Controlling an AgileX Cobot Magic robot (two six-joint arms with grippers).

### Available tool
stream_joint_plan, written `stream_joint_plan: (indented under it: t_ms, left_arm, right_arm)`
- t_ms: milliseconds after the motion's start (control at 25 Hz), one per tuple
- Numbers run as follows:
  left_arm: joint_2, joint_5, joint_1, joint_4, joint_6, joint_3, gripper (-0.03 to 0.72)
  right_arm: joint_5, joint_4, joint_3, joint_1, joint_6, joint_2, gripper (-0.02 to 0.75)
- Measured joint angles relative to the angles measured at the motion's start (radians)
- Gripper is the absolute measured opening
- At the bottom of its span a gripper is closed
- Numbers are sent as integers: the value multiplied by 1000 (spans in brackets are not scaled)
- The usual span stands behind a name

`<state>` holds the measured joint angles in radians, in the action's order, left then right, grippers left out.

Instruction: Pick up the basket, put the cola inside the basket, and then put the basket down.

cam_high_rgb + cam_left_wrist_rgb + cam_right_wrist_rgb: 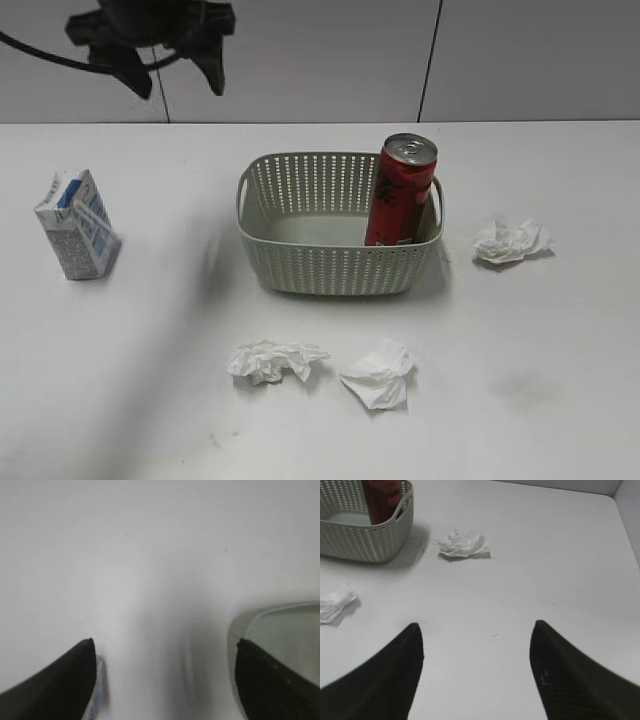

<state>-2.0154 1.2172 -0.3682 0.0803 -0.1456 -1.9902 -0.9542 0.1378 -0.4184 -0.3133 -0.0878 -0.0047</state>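
The pale sage-green basket [330,270] stands on the white table at the middle. The red cola can [402,190] stands upright inside it at its right end. My left gripper [178,70] is open and empty, raised high at the back left, well clear of the basket. In the left wrist view [165,647] its fingers are spread over bare table, with the basket's rim [240,625] at the right. My right gripper [476,630] is open and empty over bare table; the basket [370,537] and cola [382,495] lie far to its upper left.
A white-and-blue carton [78,224] stands at the left. Crumpled tissues lie right of the basket [511,241] and in front of it [273,360] [381,376]. The right wrist view shows tissues too [462,544] [335,602]. A wall runs behind the table.
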Motion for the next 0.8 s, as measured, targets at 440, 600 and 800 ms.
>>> stream_joint_plan:
  t_ms: [440, 600, 800]
  left_arm:
    - [226, -1, 159, -48, 48, 125, 651]
    - [348, 0, 168, -72, 52, 346, 645]
    - [503, 2, 168, -125, 52, 666, 578]
  right_arm:
    - [0, 1, 0, 245, 0, 0, 521]
    - [1, 1, 0, 250, 0, 0, 521]
    - [1, 1, 0, 250, 0, 0, 521]
